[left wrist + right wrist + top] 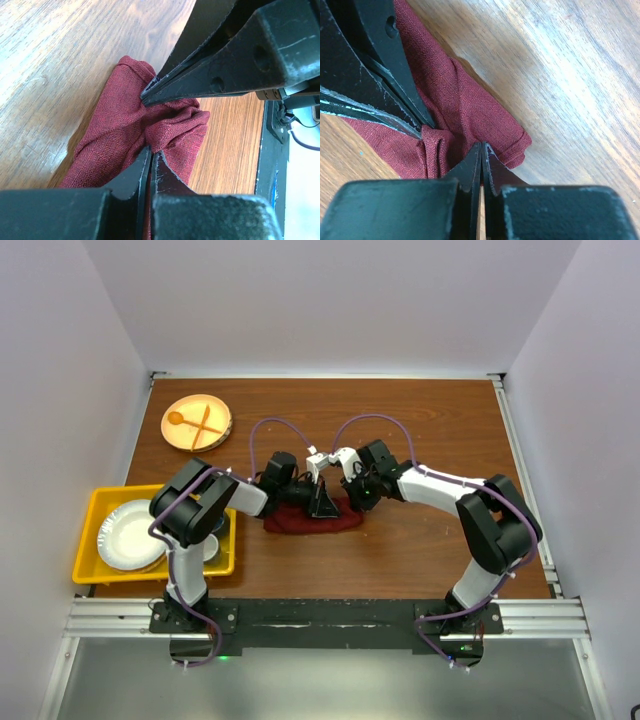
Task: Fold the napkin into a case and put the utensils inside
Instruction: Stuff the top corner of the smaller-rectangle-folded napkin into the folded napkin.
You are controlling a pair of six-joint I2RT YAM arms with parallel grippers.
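The maroon napkin (312, 518) lies bunched in a heap mid-table, between both arms. From the left, my left gripper (298, 492) reaches onto it. Its jaws (151, 151) are shut, with a fold of cloth pinched at the tips, as the right wrist view also shows for this left gripper (422, 131). My right gripper (340, 490) comes in from the right, tips (481, 145) shut and pressed into a gathered ridge of the napkin (470, 107). In the left wrist view that right gripper (145, 97) bites the fold. The utensils are on the plate at the back left.
A round tan plate (214, 428) with an orange spoon and fork sits at the back left. A yellow bin (96, 502) holding white plates (130, 535) stands at the left edge. The black table rail (272, 125) runs along the front edge of the table.
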